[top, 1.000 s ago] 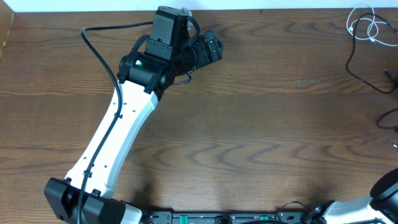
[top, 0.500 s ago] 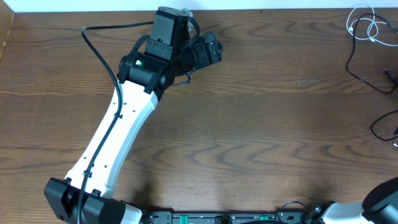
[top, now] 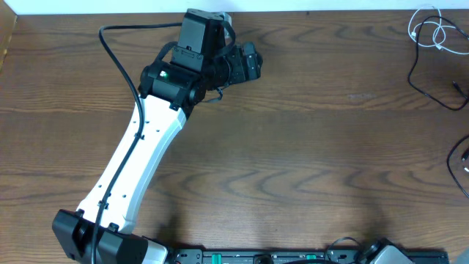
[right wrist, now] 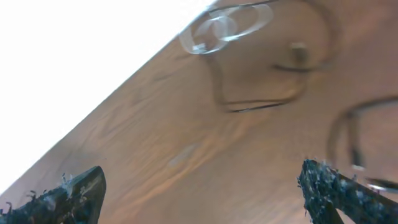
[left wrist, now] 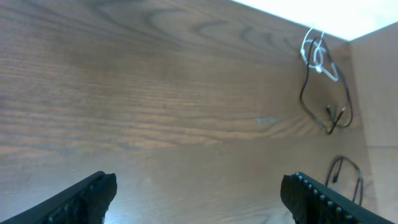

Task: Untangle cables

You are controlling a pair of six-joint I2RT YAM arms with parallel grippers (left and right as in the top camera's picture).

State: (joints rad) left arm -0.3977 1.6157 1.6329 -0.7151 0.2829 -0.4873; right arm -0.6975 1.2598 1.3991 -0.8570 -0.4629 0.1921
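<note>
The cables lie at the table's far right. A coiled white cable [top: 431,29] sits in the back corner, with a thin black cable [top: 423,79] running from under it toward the right edge. Another black cable [top: 463,163] loops at the right edge. My left gripper [top: 249,62] hovers far to their left, at the back middle. In the left wrist view this gripper [left wrist: 198,190] is open and empty, with the white cable [left wrist: 316,53] and black cable [left wrist: 328,109] far ahead. My right gripper [right wrist: 202,180] is open and empty above bare wood, short of the blurred white cable [right wrist: 227,26] and black cable [right wrist: 261,96].
The left arm [top: 139,161] stretches diagonally from the front left to the back middle, trailing its thick black wire [top: 117,55]. The right arm is out of the overhead view. The table's back edge [top: 330,11] meets a white wall.
The right arm has drawn back out of the overhead view at the front right. The black loop at the right edge slid farther right. The left gripper turned slightly.
</note>
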